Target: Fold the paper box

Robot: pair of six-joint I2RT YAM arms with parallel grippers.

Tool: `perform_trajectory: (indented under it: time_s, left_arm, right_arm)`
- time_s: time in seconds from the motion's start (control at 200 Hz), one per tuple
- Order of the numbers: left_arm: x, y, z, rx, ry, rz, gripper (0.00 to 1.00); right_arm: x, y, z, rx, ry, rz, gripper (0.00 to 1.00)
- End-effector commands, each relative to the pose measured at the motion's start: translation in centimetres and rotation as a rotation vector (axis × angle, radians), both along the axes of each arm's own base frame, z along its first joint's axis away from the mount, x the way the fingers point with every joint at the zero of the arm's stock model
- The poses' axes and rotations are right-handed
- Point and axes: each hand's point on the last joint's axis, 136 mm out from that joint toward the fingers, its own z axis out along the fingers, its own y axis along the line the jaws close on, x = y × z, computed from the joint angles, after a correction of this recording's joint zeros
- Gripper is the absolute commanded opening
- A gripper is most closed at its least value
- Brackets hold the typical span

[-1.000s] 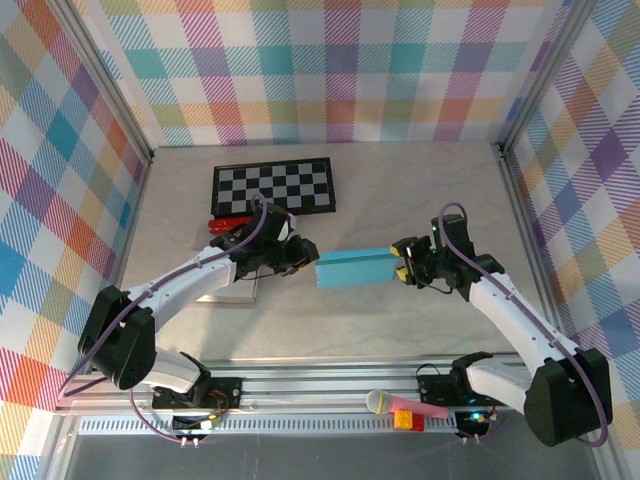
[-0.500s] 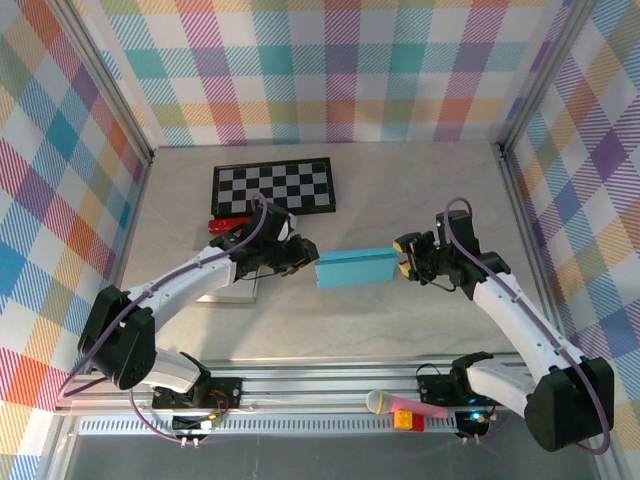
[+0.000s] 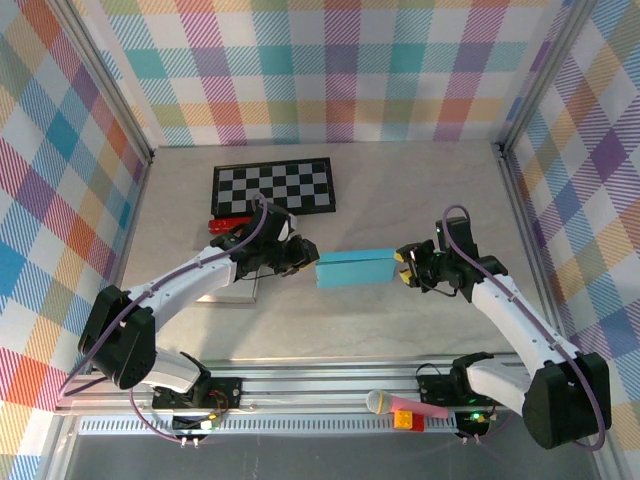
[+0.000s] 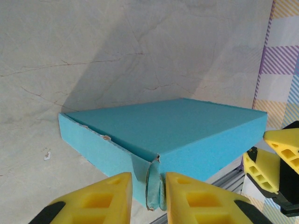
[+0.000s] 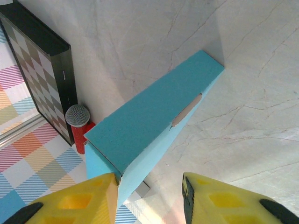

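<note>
The paper box (image 3: 354,268) is a flat turquoise carton hanging level a little above the table between my two arms. My left gripper (image 3: 305,258) is at its left end. In the left wrist view a folded corner flap (image 4: 156,186) stands between the yellow fingers (image 4: 112,196) of my left gripper (image 4: 148,181), which is shut on it. My right gripper (image 3: 403,266) is at the box's right end. In the right wrist view the right gripper (image 5: 148,184) is open: its left finger (image 5: 93,196) touches the box's (image 5: 149,116) near corner and the other finger stands clear over bare table.
A black-and-white chessboard (image 3: 273,186) lies at the back left, with a red microphone (image 3: 228,224) beside it. A grey sheet (image 3: 225,292) lies under my left arm. A pink microphone (image 3: 400,404) rests on the front rail. Checked walls close in three sides.
The right gripper's fingers have narrowed a little and it has shifted slightly at the box's right end. The left gripper and the box have stayed put.
</note>
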Motion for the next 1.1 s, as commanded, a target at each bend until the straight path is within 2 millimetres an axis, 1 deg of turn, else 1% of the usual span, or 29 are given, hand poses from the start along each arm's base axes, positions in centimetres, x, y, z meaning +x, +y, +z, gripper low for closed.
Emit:
perform_trajectory:
  time_s: [0.0,0.065,0.14,0.19,0.3,0.41,0.49,0.54,0.6,0.66,0.72,0.86,0.99,1.055,1.095]
  left_arm:
    - [-1.4,1.0,-2.9,0.08,0.065,-0.025,0.24]
    - [-1.8,1.2,-3.3,0.11,0.062,-0.043,0.22]
    - [-2.3,1.6,-4.4,0.149,0.07,-0.06,0.22]
    - [-2.7,1.7,-5.1,0.161,0.078,-0.07,0.2]
    - [-3.3,1.6,-5.8,0.19,0.07,-0.101,0.18]
    - [-3.6,1.5,-5.6,0.226,0.041,-0.132,0.17]
    - [-3.7,1.5,-5.3,0.248,0.013,-0.144,0.17]
    - [-3.6,1.6,-5.1,0.256,-0.003,-0.147,0.17]
    - [-3.6,1.6,-4.9,0.261,-0.023,-0.152,0.17]
    - [-3.5,1.5,-4.5,0.269,-0.049,-0.159,0.17]
    - [-3.6,1.3,-4.0,0.281,-0.084,-0.176,0.17]
    - [-4.4,0.9,-3.4,0.31,-0.167,-0.214,0.17]
    - [-5.6,0.6,-3.4,0.32,-0.236,-0.23,0.17]
    - [-6.4,0.3,-3.4,0.314,-0.264,-0.244,0.17]
    - [-6.9,0.1,-3.7,0.311,-0.272,-0.25,0.17]
  right_arm:
    - [-4.4,-2.1,-4.7,-0.105,0.271,-0.031,0.41]
    - [-4.7,-2.2,-4.9,-0.118,0.308,-0.03,0.41]
    - [-4.8,-2.0,-5.0,-0.114,0.335,-0.021,0.4]
    - [-4.5,-1.6,-5.0,-0.102,0.332,-0.011,0.37]
    - [-3.1,-1.3,-3.2,-0.105,0.27,0.021,0.36]
    - [-1.4,-1.0,-0.3,-0.116,0.165,0.057,0.36]
    - [-0.4,-0.5,1.9,-0.103,0.085,0.093,0.41]
    - [0.0,-0.3,3.1,-0.1,0.05,0.107,0.45]
    - [0.2,-0.3,4.2,-0.096,0.019,0.112,0.54]
    - [0.3,-0.2,4.7,-0.078,0.01,0.107,0.62]
    - [0.4,-0.1,4.6,-0.047,0.019,0.097,0.68]
    - [0.2,-0.4,3.3,0.005,0.076,0.077,0.74]
    - [-0.9,-0.4,1.7,0.041,0.113,0.086,0.77]
    - [-1.1,0.1,1.0,0.076,0.102,0.103,0.78]
    - [-1.9,0.2,0.0,0.081,0.133,0.116,0.78]
